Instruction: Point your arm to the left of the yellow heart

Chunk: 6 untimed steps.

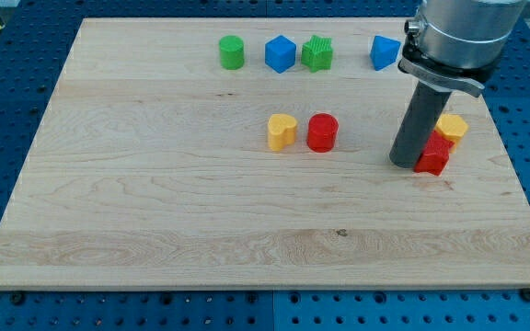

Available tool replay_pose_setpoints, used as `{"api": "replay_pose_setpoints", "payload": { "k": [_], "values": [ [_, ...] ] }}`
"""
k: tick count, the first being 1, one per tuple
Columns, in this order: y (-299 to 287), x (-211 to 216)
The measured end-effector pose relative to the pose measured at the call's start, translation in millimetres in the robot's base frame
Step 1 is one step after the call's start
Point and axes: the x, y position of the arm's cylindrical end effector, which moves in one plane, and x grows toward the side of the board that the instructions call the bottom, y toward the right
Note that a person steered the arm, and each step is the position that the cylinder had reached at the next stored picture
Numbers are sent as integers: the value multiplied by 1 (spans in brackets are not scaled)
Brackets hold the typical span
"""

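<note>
The yellow heart [282,131] lies near the board's middle, touching or almost touching the red cylinder [321,132] on its right. My tip [405,163] rests on the board far to the view's right of the heart, past the red cylinder. It stands right beside a red block [433,154], which sits against a yellow block [451,127].
Along the view's top stand a green cylinder [232,52], a blue cube [281,53], a green star-like block [317,53] and a blue block [384,52]. The wooden board [155,211] lies on a blue perforated table.
</note>
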Motion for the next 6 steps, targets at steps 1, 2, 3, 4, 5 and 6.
{"api": "replay_pose_setpoints", "payload": {
  "k": [1,2,3,4,5,6],
  "values": [
    [12,6],
    [15,7],
    [-17,17],
    [-96,41],
    [-184,38],
    [-226,-17]
  ]
}}
